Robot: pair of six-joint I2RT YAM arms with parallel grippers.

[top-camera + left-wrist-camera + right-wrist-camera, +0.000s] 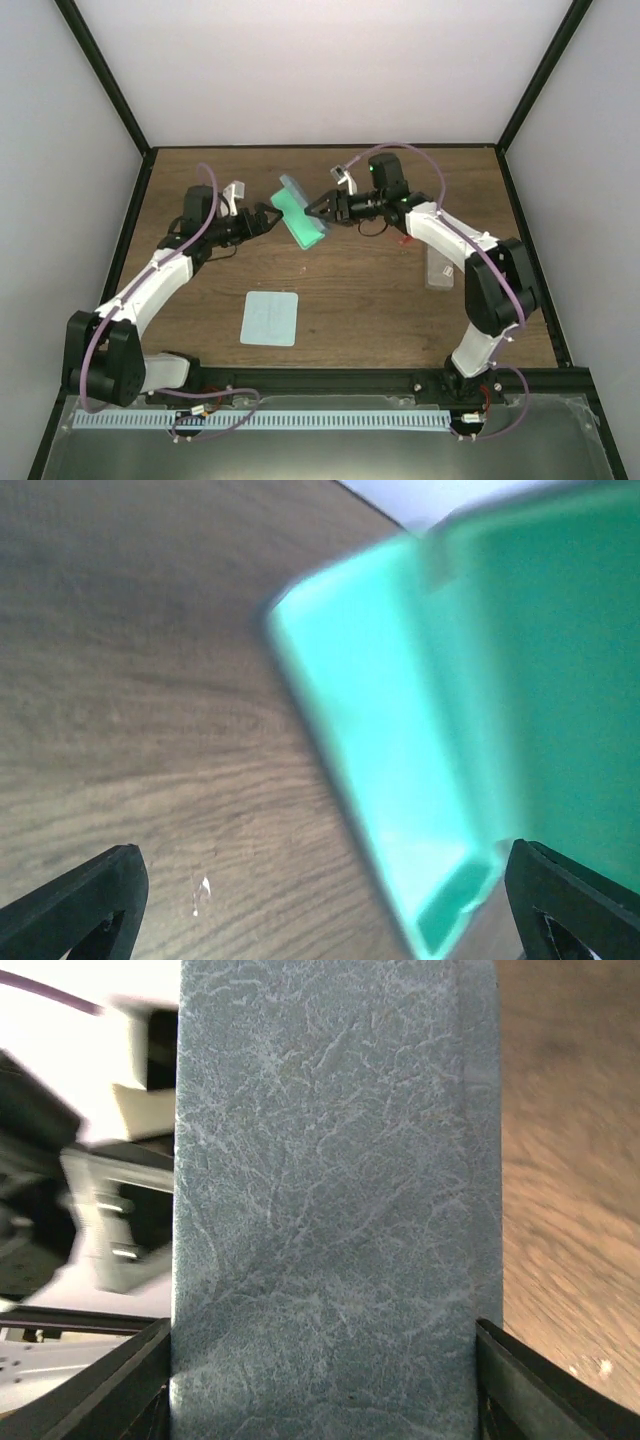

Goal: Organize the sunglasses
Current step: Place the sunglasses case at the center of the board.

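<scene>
- Nearest the bases, a pale teal cloth (pixel 270 318) lay flat on the wooden table (pixel 380 320), left of centre and well apart from both grippers.
- Further in on the right, we saw a rectangular plastic box, pale and translucent, lying on the table just on the near side of the right forearm. Nothing gripped it.
- Just beyond, a sliver of the red-orange sunglasses (pixel 403 240) showed at the edge of the right forearm. The rest was hidden by the arm.
- Mid-table, the open case (pixel 300 215) was up off the wood and tilted, green lining towards the left arm, blue-grey shell towards the right.
- Right gripper (pixel 322 207): clamped on the case. On the wrist view we had its fingers (pixel 110 1380) tight against both edges of the shell.
- Left gripper (pixel 272 217): jaws spread wide, holding nothing. One of its fingers (pixel 90 900) was well clear of the lining, the other just beside the case's end.
</scene>
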